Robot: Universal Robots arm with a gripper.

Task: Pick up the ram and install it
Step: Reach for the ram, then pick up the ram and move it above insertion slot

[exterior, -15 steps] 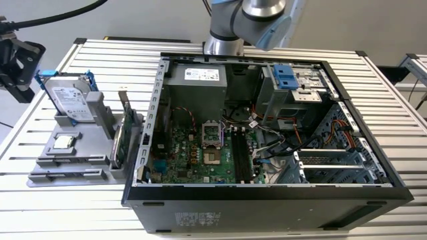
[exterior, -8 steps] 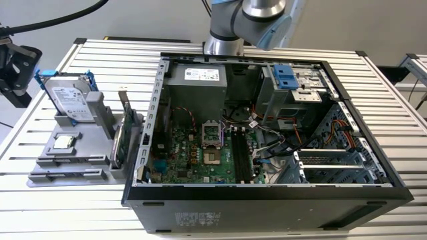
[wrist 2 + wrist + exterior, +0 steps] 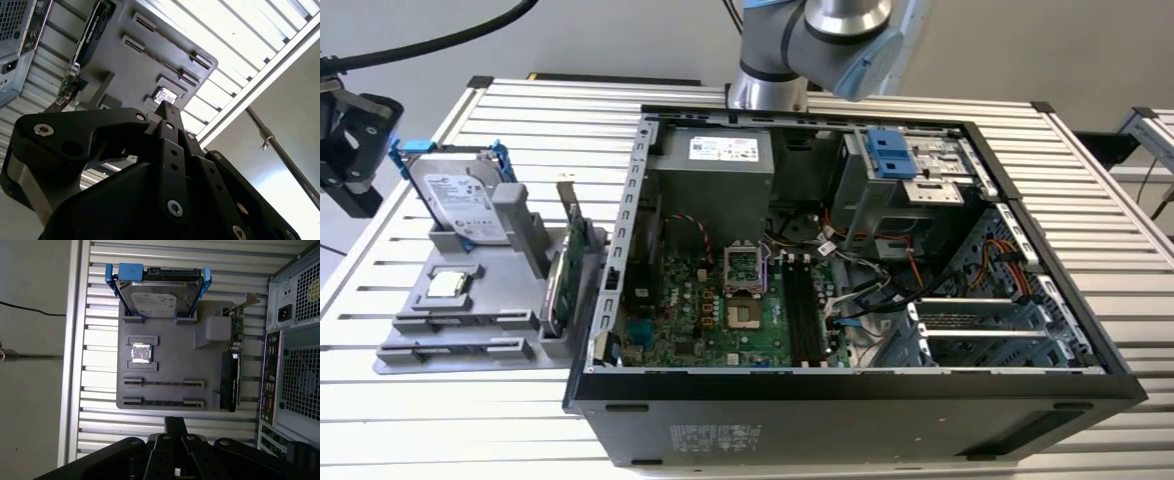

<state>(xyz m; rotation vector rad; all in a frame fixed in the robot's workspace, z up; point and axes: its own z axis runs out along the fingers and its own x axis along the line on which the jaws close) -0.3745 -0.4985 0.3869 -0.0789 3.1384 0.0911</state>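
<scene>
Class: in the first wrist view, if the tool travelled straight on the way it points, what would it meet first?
The tool would likely meet the grey holder, near its two long slots; depth is unclear.

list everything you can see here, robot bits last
computer case: 1, black, side open, on the table at the exterior view's right
motherboard: 1, green, inside the case
power supply: 1, grey, inside the case, far end
holder: 1, grey, on the table beside the case, at the exterior view's left
hard drive: 1, silver in a blue frame, propped at the holder's far end
processor chip: 1, silver, flat in a holder pocket
expansion card: 1, green with metal bracket, on edge at the holder's case side
table: 1, silver, slatted
arm: 1, silver and light blue, behind the case
gripper: 1, black, by the holder
</scene>
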